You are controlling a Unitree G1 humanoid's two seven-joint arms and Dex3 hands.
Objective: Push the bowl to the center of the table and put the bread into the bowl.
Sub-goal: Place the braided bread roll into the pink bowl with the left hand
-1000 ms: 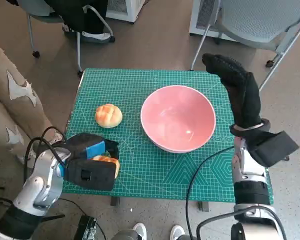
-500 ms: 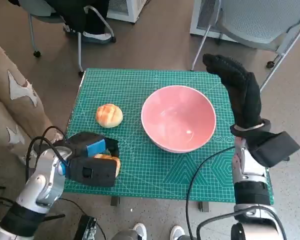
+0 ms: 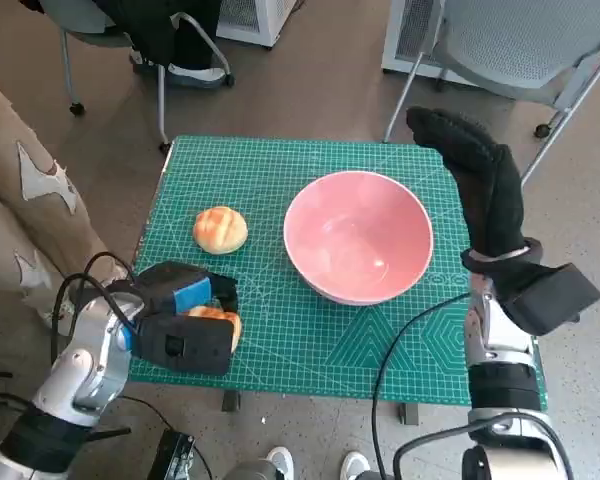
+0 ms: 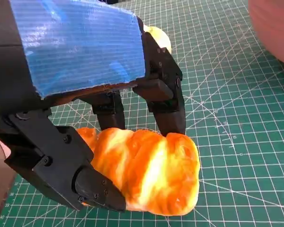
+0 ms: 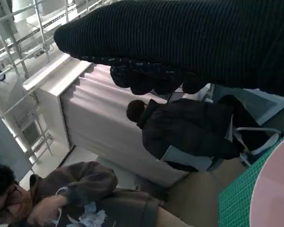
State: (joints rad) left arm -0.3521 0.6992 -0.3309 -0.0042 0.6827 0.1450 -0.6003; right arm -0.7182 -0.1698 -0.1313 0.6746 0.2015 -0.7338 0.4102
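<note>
The head camera looked steeply down on the green mat from above the robot's shoulders. The left wrist camera sat close behind the left hand, facing low across that same mat. The right wrist camera, tilted on its side, faced out past the right hand toward seated people; both shared the mat and the pink bowl.
</note>
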